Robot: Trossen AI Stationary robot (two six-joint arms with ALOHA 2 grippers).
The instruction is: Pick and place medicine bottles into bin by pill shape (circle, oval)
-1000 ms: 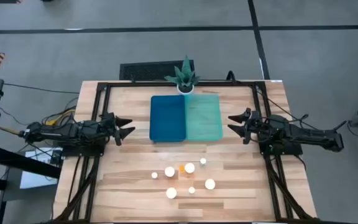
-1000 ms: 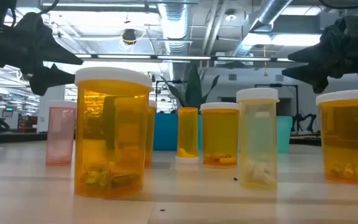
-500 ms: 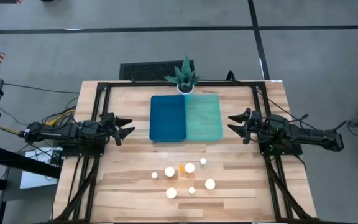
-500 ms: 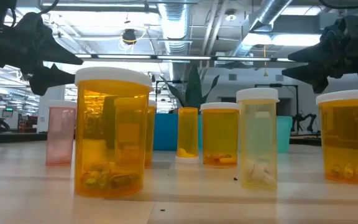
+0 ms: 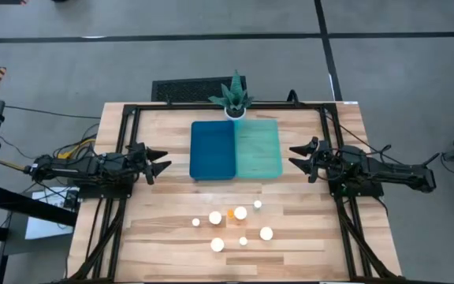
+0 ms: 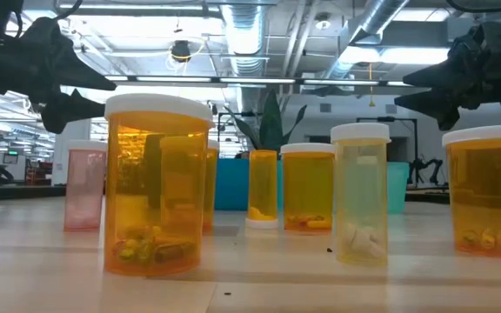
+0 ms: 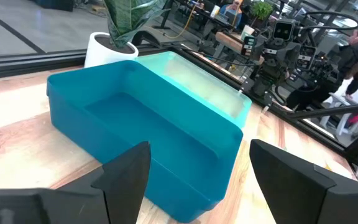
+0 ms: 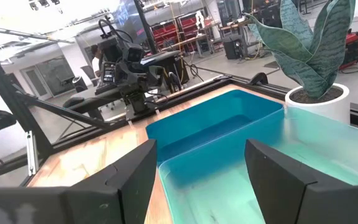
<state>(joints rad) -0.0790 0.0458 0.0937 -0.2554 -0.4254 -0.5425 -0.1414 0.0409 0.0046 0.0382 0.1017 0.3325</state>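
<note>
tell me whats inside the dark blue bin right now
Nothing shows inside the dark blue bin: the high view and the left wrist view show bare floor. Its near inner wall is hidden in the wrist view. The medicine bottles all stand on the table, none binned.

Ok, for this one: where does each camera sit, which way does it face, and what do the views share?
High: overhead, straight down; left gripper, right gripper, both open, flank the bins.
Low: table height, facing medicine bottles; grippers above.
Left wrist: past its open fingers at the dark blue bin.
Right wrist: past its fingers at the light bin.
Shared: both wrist views show the bins and plant.
</note>
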